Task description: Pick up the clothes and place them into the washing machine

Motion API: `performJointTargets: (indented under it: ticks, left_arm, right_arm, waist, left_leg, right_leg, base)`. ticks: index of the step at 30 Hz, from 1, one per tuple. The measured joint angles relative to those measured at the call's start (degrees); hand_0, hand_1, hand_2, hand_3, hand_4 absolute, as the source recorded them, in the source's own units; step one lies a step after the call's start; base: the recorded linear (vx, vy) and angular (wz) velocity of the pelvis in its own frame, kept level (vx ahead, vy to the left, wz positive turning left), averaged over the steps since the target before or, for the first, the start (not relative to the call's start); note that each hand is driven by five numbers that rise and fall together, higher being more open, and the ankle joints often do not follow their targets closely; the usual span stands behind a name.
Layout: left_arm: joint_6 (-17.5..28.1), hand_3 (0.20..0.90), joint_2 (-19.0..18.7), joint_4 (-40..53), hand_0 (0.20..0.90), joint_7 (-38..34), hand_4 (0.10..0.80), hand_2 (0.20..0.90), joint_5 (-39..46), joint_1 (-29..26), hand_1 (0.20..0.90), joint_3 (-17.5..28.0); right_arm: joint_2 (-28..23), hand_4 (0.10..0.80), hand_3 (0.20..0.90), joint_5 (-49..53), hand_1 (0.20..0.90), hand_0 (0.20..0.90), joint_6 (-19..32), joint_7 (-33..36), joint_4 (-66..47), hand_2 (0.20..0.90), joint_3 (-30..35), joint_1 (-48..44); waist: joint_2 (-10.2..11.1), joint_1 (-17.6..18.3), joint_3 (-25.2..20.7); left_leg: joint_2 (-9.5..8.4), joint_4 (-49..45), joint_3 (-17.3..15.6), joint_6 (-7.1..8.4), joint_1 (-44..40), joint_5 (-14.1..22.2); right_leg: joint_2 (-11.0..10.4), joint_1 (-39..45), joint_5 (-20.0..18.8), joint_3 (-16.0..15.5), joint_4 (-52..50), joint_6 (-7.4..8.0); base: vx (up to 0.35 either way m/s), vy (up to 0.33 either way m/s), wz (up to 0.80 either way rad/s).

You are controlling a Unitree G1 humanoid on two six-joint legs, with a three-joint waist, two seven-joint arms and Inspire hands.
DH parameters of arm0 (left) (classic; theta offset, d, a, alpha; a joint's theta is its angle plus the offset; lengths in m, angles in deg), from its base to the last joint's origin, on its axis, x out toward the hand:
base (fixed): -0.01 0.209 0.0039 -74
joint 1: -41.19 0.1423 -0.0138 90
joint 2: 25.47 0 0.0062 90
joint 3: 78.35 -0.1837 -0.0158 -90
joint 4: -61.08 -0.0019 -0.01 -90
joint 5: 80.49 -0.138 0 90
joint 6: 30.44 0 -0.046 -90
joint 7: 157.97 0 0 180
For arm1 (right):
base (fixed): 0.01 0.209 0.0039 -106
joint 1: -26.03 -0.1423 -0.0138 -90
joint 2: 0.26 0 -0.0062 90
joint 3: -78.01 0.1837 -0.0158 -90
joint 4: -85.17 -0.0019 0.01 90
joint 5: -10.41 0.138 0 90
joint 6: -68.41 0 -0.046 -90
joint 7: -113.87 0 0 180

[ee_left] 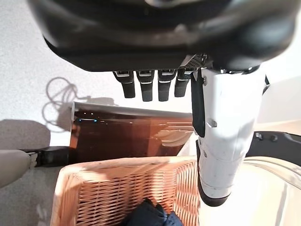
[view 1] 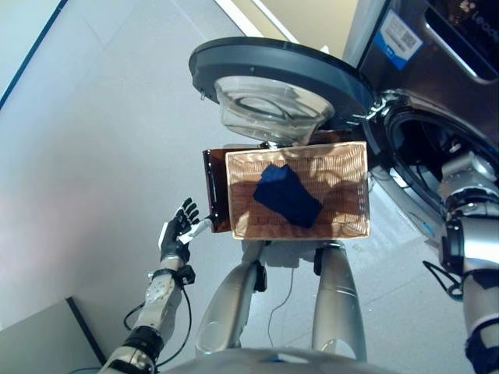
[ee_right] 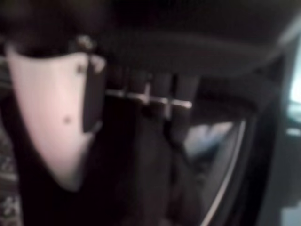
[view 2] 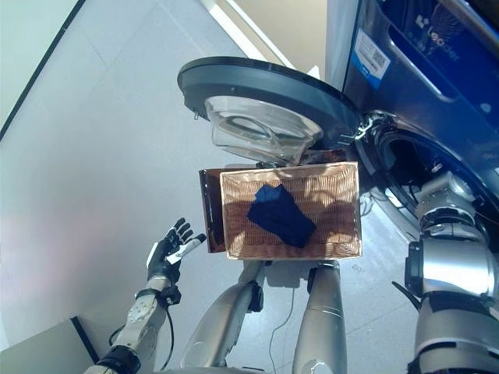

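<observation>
Beside wicker basket (view 1: 343,167), open washer door (view 1: 273,66); dark garment (view 1: 287,195) inside basket.

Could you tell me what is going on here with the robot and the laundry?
The robot stands at a front-loading washing machine whose door is swung wide open. A dark blue garment lies in the wicker basket in front of it, not yet picked up. The left robot hand hovers open beside the basket, holding nothing. The right arm reaches into the drum opening, so its hand is hidden in the head views; the wrist view is too dark to read.
</observation>
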State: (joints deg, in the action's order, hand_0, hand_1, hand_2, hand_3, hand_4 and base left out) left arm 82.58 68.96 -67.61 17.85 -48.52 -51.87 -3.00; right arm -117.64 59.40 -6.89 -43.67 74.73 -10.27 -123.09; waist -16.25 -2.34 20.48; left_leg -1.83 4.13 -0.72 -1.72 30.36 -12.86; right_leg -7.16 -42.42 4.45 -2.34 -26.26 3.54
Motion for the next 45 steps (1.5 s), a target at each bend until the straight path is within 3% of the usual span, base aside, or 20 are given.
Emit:
performJointTargets:
  ticks: [19, 26, 33, 45]
  left_arm:
    - [0.00, 0.900, 0.01, -0.06, 0.900, -1.09, 0.800, 0.900, 0.03, 0.04, 0.900, 0.06]
    - [0.01, 0.900, 0.02, 0.04, 0.900, -1.08, 0.800, 0.900, 0.06, 0.55, 0.900, 0.58]
    - [-0.05, 0.900, 0.05, -0.06, 0.900, -1.17, 0.800, 0.900, 0.03, 1.04, 0.900, 1.09]
    - [0.03, 0.900, 0.17, -0.12, 0.900, -4.01, 0.800, 0.900, -0.60, 1.69, 0.900, 3.86]
  right_arm:
    - [3.32, 0.800, 0.900, 5.50, 0.900, 0.900, 2.59, 1.32, -3.99, 0.900, 3.44, 1.12]
    - [8.95, 0.800, 0.900, 6.22, 0.900, 0.900, 4.69, 0.72, -11.10, 0.900, 5.27, 6.42]
    - [15.89, 0.800, 0.900, 3.68, 0.900, 0.900, 6.70, 0.39, -16.40, 0.900, 5.62, 13.73]
    - [24.21, 0.800, 0.900, -5.53, 0.900, 0.900, 6.69, 3.08, -26.07, 0.900, 4.65, 26.08]
  waist:
    - [-0.01, 0.55, -0.01]
    - [0.57, 1.46, -0.27]
    - [4.33, 1.37, -1.89]
    - [5.25, 1.72, -2.67]
  left_leg:
    - [0.12, -0.06, -0.08, -0.06, -0.55, -0.05]
    - [0.21, -0.03, -0.28, -0.03, -2.14, 0.51]
    - [0.29, 0.04, -0.76, -0.33, -3.18, 0.64]
    - [1.04, 0.06, -1.17, -0.46, -5.05, 1.54]
  right_leg:
    - [0.16, 0.88, -0.39, -0.05, 0.67, -0.02]
    - [0.26, 3.01, -0.54, -0.12, 1.73, 0.21]
    - [0.37, 4.31, -0.91, 0.01, 2.82, 0.31]
    - [1.21, 7.65, -2.11, -0.07, 6.22, 0.38]
  base:
    - [0.003, 0.009, -0.04]
    - [0.003, 0.000, -0.02]
    - [0.006, 0.005, -0.03]
    - [0.006, -0.001, -0.03]
